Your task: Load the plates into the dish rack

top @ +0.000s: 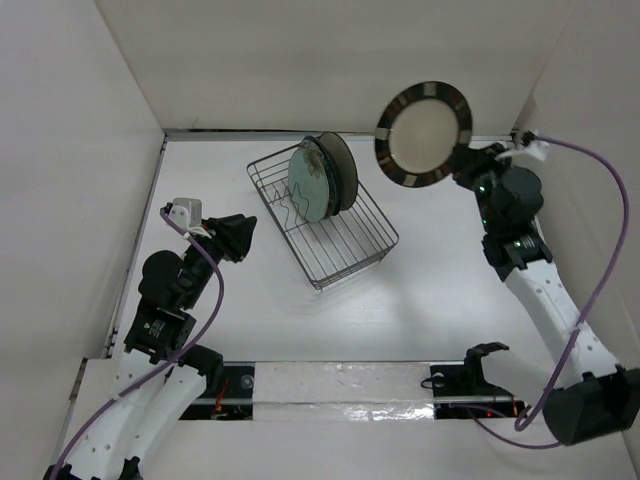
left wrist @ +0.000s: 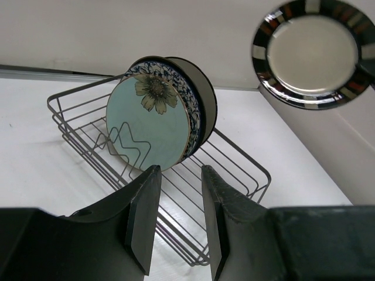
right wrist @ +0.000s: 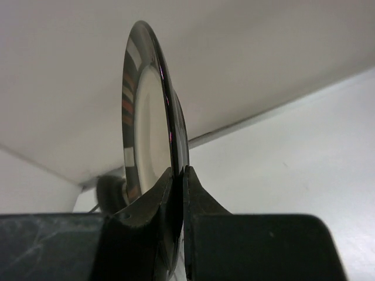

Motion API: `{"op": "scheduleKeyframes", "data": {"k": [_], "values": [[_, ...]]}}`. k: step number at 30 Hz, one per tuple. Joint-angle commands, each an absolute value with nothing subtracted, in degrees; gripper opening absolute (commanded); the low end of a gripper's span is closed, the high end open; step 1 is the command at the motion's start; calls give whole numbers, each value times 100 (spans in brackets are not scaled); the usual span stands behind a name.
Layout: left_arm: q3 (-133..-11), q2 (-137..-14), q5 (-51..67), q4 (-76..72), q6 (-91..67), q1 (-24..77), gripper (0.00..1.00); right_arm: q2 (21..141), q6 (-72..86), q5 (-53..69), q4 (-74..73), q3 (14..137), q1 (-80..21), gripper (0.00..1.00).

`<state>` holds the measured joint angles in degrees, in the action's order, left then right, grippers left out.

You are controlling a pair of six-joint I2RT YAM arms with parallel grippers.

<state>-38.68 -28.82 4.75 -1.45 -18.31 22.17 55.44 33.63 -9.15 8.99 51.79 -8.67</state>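
The wire dish rack (top: 352, 252) stands mid-table and holds three upright plates at its far end: the pale green flower plate (left wrist: 146, 126) in front, the blue-floral one (left wrist: 186, 93) behind it, and a dark-rimmed one (left wrist: 206, 96) at the back. My right gripper (top: 462, 160) is shut on the rim of a dark-rimmed cream plate (top: 424, 134), holding it in the air to the right of the rack; it shows edge-on in the right wrist view (right wrist: 153, 134). My left gripper (top: 246, 238) is open and empty, left of the rack.
White walls enclose the table on the left, back and right. A foil-covered strip (top: 345, 385) runs along the near edge between the arm bases. The near half of the rack holds no plates.
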Motion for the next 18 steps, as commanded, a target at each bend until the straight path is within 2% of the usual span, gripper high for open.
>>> {"op": "scheduleKeyframes", "data": {"k": [1,9,14,18], "values": [[-3894,-2892,589,-396,-1819,2259,31,6229,2324,-1054,1530,6572,-2157,0],[-3885,-2831,527,-351,-1802,2259,32,8277,1407,-1695,915,8936,-3681,0],[-3911,-2786,351,-308,-1775,2259,32,9516,994,-2292,466,10201,-4017,0],[-3893,-2734,387,-334,-1775,2259,33,9983,818,-2689,422,10564,-4157,0]]}}
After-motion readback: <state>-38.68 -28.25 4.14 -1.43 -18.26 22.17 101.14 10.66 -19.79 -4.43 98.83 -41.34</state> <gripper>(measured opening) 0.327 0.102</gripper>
